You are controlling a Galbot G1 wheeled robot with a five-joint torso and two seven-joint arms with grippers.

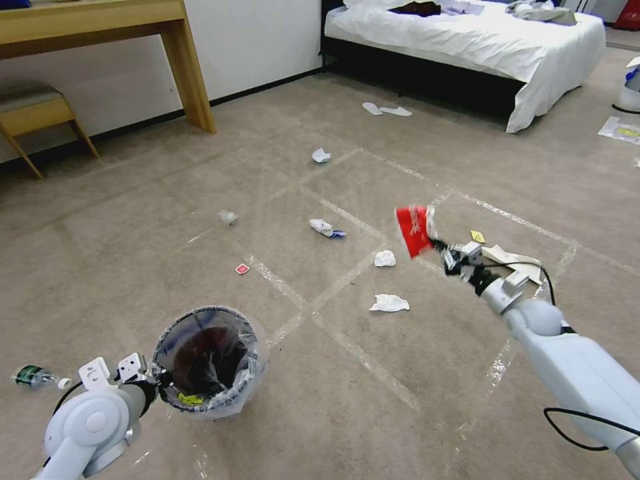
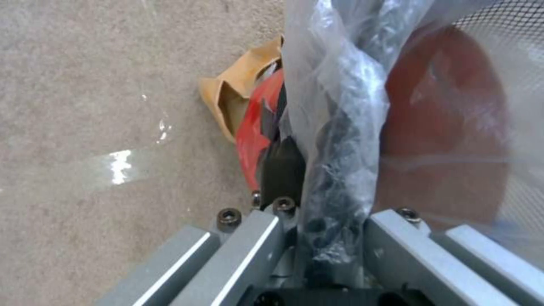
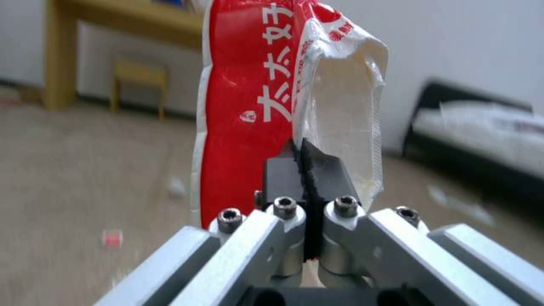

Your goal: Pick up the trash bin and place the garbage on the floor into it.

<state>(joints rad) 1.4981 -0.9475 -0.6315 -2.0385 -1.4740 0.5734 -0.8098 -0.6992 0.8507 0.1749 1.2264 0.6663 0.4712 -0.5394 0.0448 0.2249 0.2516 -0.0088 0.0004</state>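
Right wrist view: right pincer (image 3: 306, 170) pinching red wrapper (image 3: 255, 106), lettering visible.

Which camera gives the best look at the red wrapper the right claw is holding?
The right wrist view: the red wrapper is close up, its white print readable, pinched in the shut right claw. The head view shows it small, held above the floor. The left wrist view faces the trash bin.

A bedroom, much like a hotel room; a bed (image 1: 467, 40) with white sheets on a dark frame stands at the far wall; a wooden desk (image 1: 100, 27) and a matching stool (image 1: 37, 110) sit by the white wall; flat white slippers (image 1: 387, 110) lie near the bed; beige carpet floor (image 1: 133, 267) runs wall to wall.
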